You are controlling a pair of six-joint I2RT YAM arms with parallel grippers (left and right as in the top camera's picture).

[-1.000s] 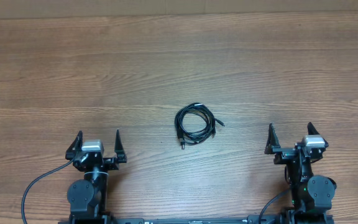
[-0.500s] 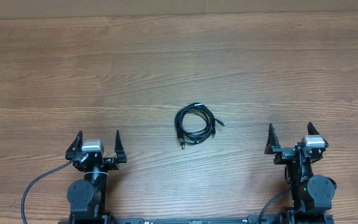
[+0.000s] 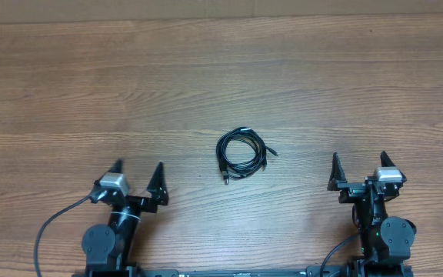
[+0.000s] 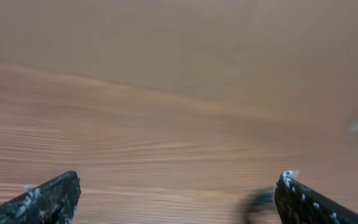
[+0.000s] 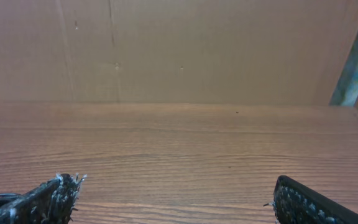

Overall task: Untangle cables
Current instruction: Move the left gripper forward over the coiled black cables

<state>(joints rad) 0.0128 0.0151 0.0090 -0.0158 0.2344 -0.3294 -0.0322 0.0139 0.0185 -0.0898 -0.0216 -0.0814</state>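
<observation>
- Overhead, the cables (image 3: 241, 152) are too small for us to count or to trace one from another.
- Our left wrist view is blurred; beside the left fingers (image 4: 309, 202) we make out only a dark smear (image 4: 257, 208).
- The bottom edge cuts off the right fingers (image 5: 48, 199) and all but a sliver of cable.

Here are the cables (image 3: 241, 153): thin black cords wound together into one small loose coil, lying flat around the middle of the table (image 3: 206, 69); one plug end pokes out toward the table's near edge, another trails toward its right end
</observation>
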